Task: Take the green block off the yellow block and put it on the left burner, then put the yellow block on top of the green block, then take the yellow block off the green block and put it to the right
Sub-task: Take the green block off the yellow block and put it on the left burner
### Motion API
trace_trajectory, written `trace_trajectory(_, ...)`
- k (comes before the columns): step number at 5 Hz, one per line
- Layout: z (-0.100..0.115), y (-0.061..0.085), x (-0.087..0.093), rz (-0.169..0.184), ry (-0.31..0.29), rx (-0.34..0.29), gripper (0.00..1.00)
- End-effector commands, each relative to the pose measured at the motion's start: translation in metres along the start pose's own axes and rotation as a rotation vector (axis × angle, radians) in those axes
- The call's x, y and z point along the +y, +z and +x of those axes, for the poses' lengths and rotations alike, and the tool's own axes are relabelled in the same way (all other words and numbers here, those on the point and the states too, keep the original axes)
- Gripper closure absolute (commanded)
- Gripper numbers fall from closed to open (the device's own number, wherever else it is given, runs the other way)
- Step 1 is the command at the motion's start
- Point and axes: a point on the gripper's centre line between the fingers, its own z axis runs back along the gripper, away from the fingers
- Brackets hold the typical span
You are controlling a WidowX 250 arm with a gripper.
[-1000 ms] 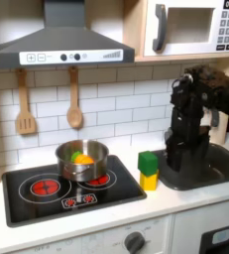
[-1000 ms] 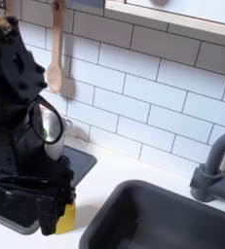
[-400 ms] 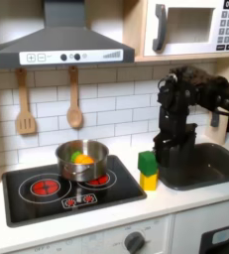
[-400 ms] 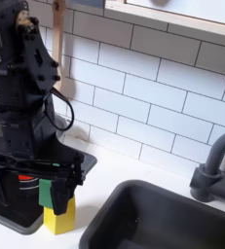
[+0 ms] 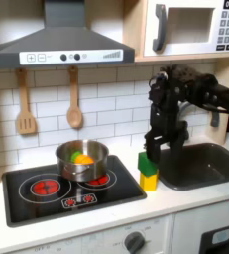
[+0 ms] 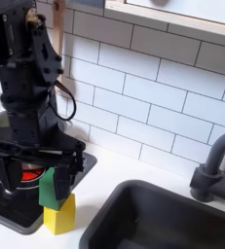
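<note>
We note the green block (image 5: 147, 162) stacked on the yellow block (image 5: 149, 181), on the white counter (image 5: 185, 203) just beside the cooktop (image 5: 47, 198). The gripper (image 6: 52, 175) hangs directly over the stack; its jaws are open. The left burner (image 5: 44, 186) is bare.

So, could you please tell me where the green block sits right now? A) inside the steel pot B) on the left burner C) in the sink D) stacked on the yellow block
D: in both exterior views the green block rests on top of the yellow block, beside the cooktop.
</note>
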Motion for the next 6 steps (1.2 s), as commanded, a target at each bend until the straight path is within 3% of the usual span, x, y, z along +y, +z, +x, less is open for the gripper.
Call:
trace_trajectory(1,0.011,-0.006,0.002,0.015,-0.007,-0.001,0.0)
trace_trajectory(2,0.015,-0.015,0.006,-0.033,-0.036,0.015,0.0)
trace_trajectory(4,0.022,-0.019,0.019,-0.018,-0.02,0.001,0.0)
trace_trajectory(6,0.019,-0.017,0.011,-0.042,-0.05,-0.013,0.0)
